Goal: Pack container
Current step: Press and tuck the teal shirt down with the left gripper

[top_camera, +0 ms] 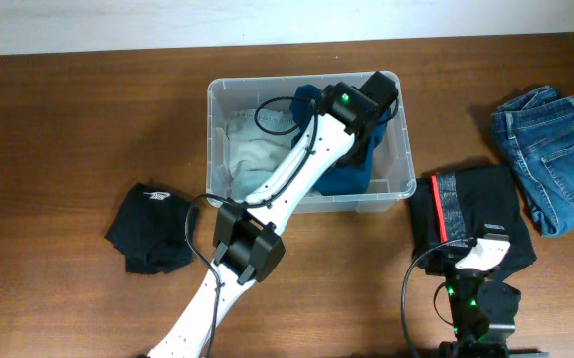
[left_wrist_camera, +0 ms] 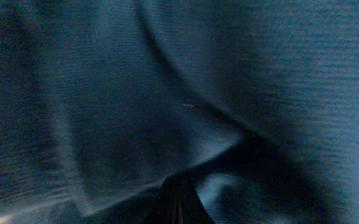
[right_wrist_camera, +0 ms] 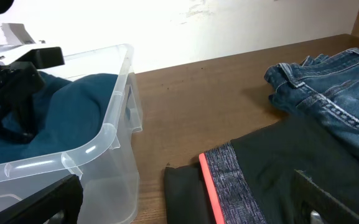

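Left gripper [left_wrist_camera: 178, 202] is shut, its dark fingers together at the bottom middle of the left wrist view. It is pushed down into a teal garment [top_camera: 351, 179], and this blue cloth fills the whole wrist view in soft folds. If a fold is pinched between the fingers, I cannot tell.

In the overhead view the left arm [top_camera: 296, 169] reaches from the lower left of the frame up into the container [top_camera: 306, 83]. The container stands at the upper middle of the frame on the brown wooden table [top_camera: 88, 119], so the left gripper is inside it, in its right half. A pale garment [top_camera: 257, 149] lies in the left half of the container, beside the teal one.

Right gripper [right_wrist_camera: 185, 202] stands wide open and holds nothing. It is at the lower right of the overhead frame, outside the container and to the right of it, over a black garment with a grey band and a red stripe [top_camera: 466, 204]. In the right wrist view the container's clear rim is at the left.

Folded blue jeans [top_camera: 550, 149] lie at the right edge. Another black garment [top_camera: 152, 229] lies left of the container.
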`<control>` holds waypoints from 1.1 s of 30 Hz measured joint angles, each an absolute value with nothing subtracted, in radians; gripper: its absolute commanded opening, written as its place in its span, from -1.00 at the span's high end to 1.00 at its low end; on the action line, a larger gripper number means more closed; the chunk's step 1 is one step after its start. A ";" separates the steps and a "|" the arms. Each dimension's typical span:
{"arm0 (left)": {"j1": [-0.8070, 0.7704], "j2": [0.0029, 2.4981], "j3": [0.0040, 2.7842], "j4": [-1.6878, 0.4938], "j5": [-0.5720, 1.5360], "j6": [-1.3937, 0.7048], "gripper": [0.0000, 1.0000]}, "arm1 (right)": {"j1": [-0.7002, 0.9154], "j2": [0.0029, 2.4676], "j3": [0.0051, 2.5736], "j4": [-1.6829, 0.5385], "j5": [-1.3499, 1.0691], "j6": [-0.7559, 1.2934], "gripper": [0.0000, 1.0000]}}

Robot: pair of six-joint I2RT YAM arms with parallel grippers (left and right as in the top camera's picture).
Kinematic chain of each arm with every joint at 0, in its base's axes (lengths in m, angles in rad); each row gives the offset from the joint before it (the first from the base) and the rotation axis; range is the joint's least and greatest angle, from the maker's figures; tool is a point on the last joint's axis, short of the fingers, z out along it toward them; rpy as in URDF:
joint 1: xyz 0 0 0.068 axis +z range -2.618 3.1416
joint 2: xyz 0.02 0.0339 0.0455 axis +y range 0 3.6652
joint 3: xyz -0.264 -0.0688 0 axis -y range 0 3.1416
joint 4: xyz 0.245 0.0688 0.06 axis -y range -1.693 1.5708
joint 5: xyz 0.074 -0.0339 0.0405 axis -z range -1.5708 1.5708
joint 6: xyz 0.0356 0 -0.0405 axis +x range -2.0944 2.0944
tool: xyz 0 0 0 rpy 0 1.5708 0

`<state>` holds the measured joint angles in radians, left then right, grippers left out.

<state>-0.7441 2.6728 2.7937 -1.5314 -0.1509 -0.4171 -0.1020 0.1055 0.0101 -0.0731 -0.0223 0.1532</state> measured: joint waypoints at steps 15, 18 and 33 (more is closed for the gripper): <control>-0.744 2.673 2.794 -1.511 0.044 -0.358 0.99 | -0.102 0.105 0.010 -0.073 -0.022 0.154 -0.97; -0.744 2.673 2.794 -1.497 0.076 -0.358 0.99 | -0.102 0.105 0.010 -0.073 -0.022 0.154 -0.97; -0.737 2.771 2.801 -1.451 0.193 -0.320 0.99 | -0.102 0.105 0.010 -0.073 -0.022 0.154 -0.97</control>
